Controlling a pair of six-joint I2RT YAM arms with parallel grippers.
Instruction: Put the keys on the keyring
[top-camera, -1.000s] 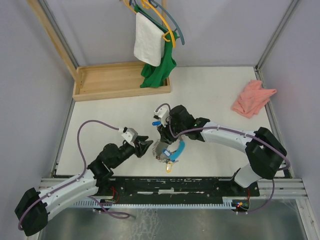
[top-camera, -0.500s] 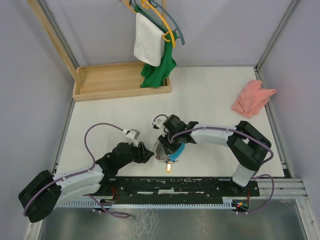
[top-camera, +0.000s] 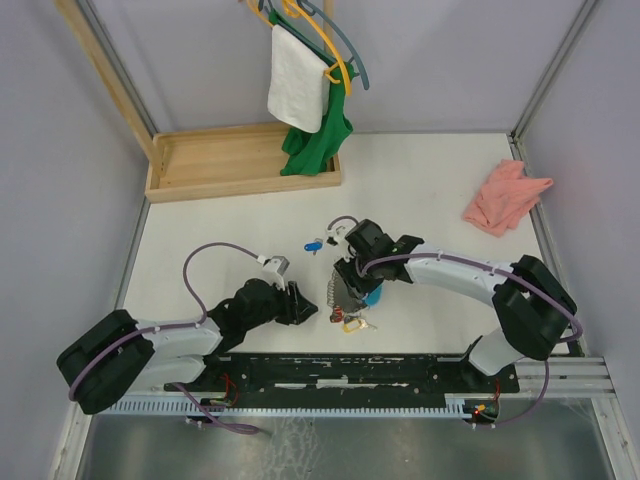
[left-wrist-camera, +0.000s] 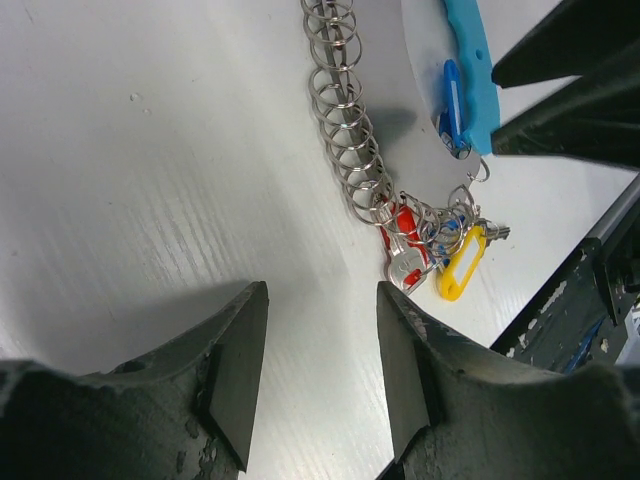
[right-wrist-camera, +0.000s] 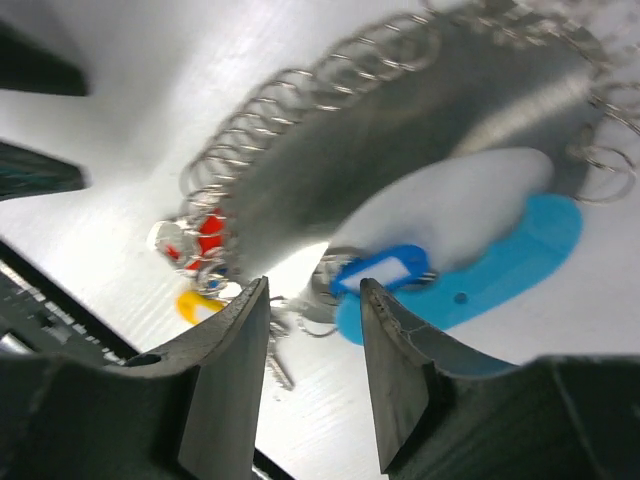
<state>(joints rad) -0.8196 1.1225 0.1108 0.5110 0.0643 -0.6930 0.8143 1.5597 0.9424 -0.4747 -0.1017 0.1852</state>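
Top external view shows the keyring lying on the white table at about 6 o'clock of the right gripper. The left gripper is near it, at the keyring's 9 o'clock. A blue-headed key lies loose on the table, well apart from the bunch toward its 11 o'clock.

In the left wrist view the left fingers stand wide with nothing between them. A chain of split rings runs down from 12 o'clock to a cluster where the red-headed key lies against a yellow tag. Whether the red key is already threaded on I cannot tell. A blue tag rests beside a cyan fob at 1 o'clock.

The right fingers are parted too and hold nothing; they hover over the blue tag.

The step in hand looks like settling a grip on the bunch. It would go best if one gripper pinned a single ring flat — not the whole chain, which would likely slide on the smooth table. The other could then take the loose key by its coloured head, leaving the hole free to meet the ring's split. A narrow, low pinch suits so small a key.
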